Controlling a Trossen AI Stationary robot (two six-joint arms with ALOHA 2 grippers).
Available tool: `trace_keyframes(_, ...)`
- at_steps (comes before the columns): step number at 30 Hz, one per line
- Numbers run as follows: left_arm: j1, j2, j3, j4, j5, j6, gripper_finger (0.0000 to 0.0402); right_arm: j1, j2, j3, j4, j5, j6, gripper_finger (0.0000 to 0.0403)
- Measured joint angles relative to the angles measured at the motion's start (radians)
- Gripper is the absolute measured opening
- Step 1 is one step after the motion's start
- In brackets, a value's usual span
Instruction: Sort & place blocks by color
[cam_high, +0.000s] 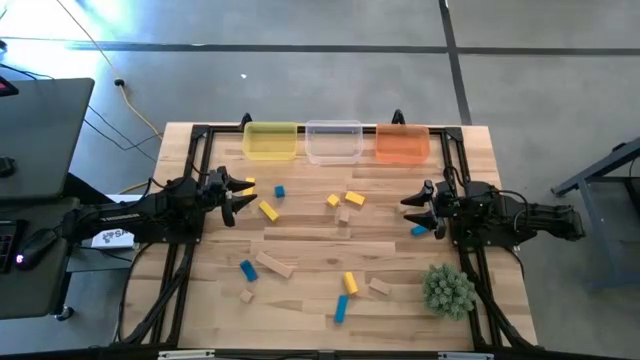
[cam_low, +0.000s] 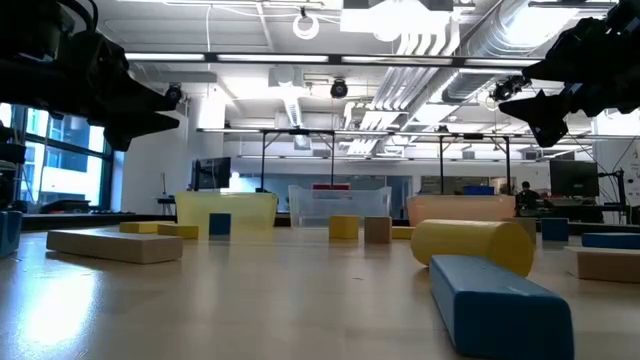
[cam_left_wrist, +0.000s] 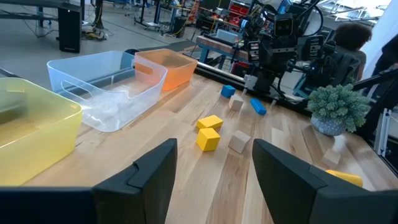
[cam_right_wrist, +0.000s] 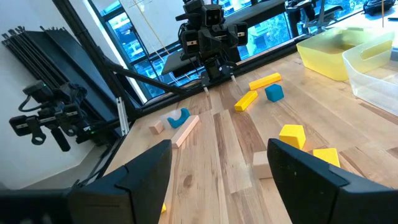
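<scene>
1. Spanning the scene, a pale wooden plank table (cam_high: 330, 245) carries three translucent plastic bins along its far edge: yellow (cam_high: 270, 141), clear (cam_high: 333, 141), orange (cam_high: 402, 143).
2. Left gripper (cam_high: 238, 194) hovers at the left side, fingers apart, holding nothing.
3. Right gripper (cam_high: 418, 205) hovers at the right side, fingers wide, empty.
4. A spiky green plant ball (cam_high: 448, 289) sits at the near right.
5. Small blue, yellow and tan wooden blocks (cam_high: 347, 203) lie scattered across the tabletop, none inside a bin.

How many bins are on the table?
3, side by side along the far edge: yellow bin left, clear bin middle, orange bin right. None looks hidden.
</scene>
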Motion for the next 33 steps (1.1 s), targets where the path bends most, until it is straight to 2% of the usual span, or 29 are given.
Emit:
trace_keyframes(9, 0.000, 0.000, 0.000, 0.000, 0.000, 0.000, 0.0200, 0.000, 0.000, 0.000, 0.000, 0.001, 0.000, 0.0254)
trace_keyframes(17, 0.000, 0.000, 0.000, 0.000, 0.000, 0.000, 0.0200, 0.000, 0.000, 0.000, -0.002, 0.148, 0.004, 0.0254)
trace_keyframes(26, 0.000, 0.000, 0.000, 0.000, 0.000, 0.000, 0.0200, 0.000, 0.000, 0.000, 0.013, 0.149, 0.033, 0.0254)
trace_keyframes(33, 0.000, 0.000, 0.000, 0.000, 0.000, 0.000, 0.0200, 0.000, 0.000, 0.000, 0.129, 0.167, 0.105, 0.0254)
